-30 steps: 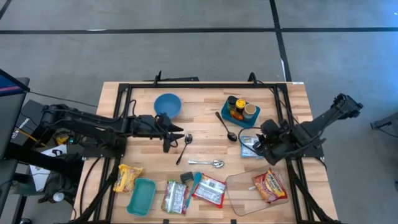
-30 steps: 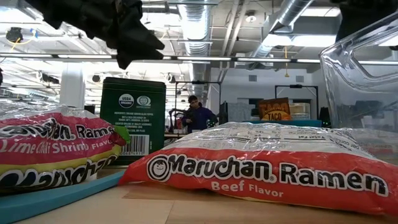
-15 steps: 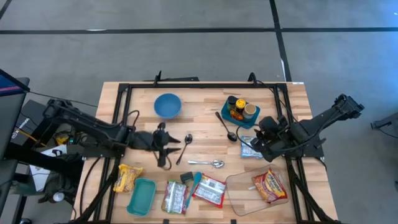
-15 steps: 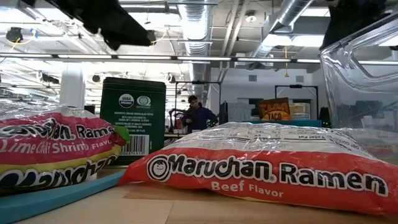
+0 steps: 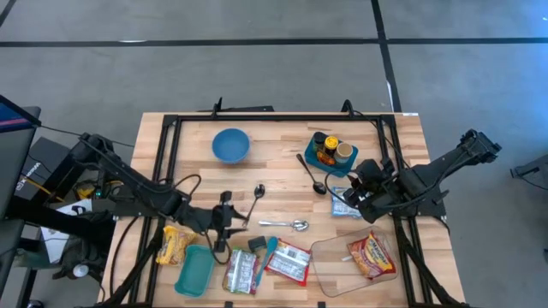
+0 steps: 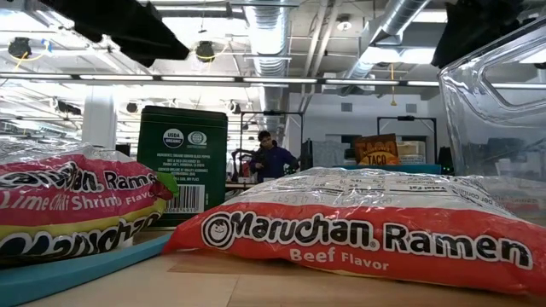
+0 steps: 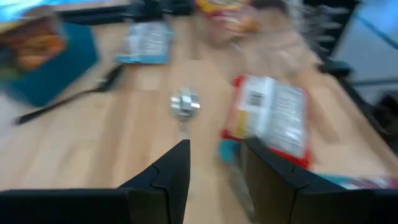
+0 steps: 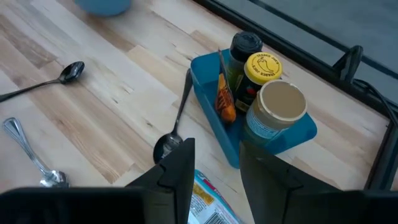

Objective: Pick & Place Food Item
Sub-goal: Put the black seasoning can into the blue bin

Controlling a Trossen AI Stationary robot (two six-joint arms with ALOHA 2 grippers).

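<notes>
my left claw (image 5: 224,233) hovers spread and empty near the beef ramen packet (image 5: 288,262): light, crinkly, brittle inside; pinch an edge seam.

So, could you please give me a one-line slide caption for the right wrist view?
Right gripper hovering open and empty over a black spoon, beside a blue tray of condiment bottles on the wooden table.

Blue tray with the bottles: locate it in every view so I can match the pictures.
High view: blue tray at the table's far right part.
Low view: not in it.
Left wrist view: blurred, at the far left.
Right wrist view: centre, bottles standing inside.
Shared landmark: the black spoon lying beside it.
</notes>
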